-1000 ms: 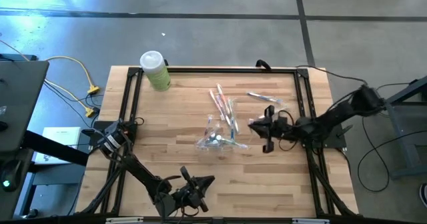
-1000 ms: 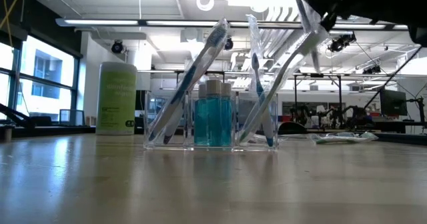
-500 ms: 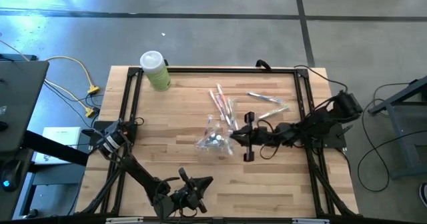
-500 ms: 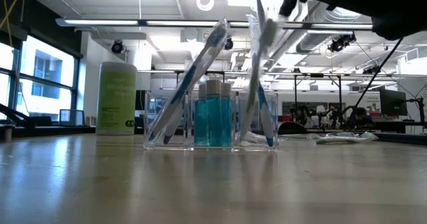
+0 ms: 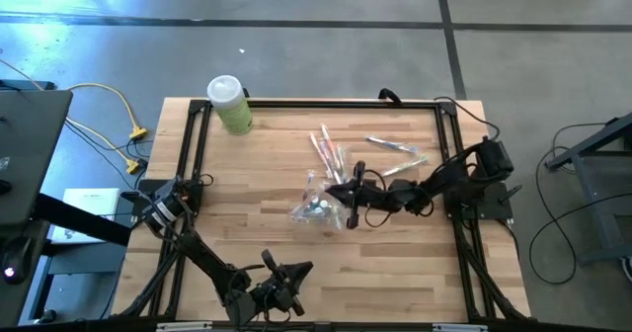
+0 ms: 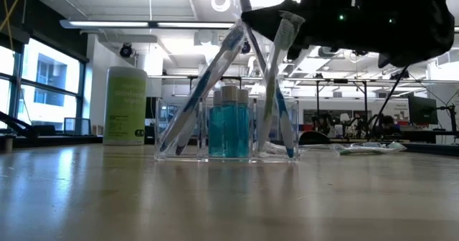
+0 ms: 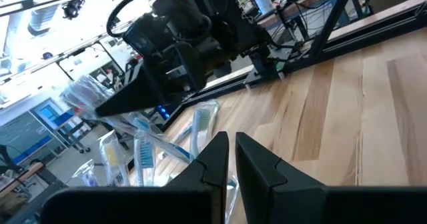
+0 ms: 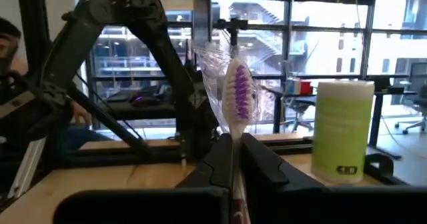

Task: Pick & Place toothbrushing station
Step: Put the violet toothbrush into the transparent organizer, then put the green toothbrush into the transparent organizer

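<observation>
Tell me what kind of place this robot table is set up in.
Probably a robotics lab or workshop in a large open industrial hall. The low view shows exposed ceiling ducts and lights and distant workbenches; the high view shows a bare concrete floor around the wooden table.

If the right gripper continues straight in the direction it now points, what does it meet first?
Most likely the left arm: the right gripper, shut on a wrapped toothbrush, points across the table at it. Depth is unclear.
</observation>
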Available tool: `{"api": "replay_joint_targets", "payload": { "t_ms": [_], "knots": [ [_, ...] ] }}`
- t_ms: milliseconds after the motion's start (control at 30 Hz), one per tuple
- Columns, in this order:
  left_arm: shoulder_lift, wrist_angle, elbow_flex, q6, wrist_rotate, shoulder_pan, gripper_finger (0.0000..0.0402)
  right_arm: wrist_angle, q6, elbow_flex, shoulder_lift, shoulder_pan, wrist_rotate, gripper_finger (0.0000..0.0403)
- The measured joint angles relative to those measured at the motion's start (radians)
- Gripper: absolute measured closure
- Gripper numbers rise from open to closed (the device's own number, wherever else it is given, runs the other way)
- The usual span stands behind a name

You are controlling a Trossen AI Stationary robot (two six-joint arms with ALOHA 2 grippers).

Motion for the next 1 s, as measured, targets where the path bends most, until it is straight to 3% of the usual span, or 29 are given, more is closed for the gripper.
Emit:
{"api": "replay_joint_targets", "payload": {
  "t_ms": [267,467,800,1000],
  "knots": [
    [0.000,0.000,0.000,-0.003,-0.008,0.000,0.0379,-0.097,0.018,-0.019,0.018,0.095,0.182,0.0396],
    [0.000,0.000,0.000,-0.020,0.000,0.000,0.0379,-0.180,0.007,-0.019,0.017,0.152,0.217,0.0376],
    [0.000,0.000,0.000,-0.026,0.026,0.006,0.0379,-0.295,-0.013,-0.019,0.016,0.200,0.337,0.0285],
    [0.000,0.000,0.000,-0.025,0.023,0.008,0.0379,-0.342,-0.129,-0.019,-0.072,0.285,0.530,0.0220]
  ]
}}
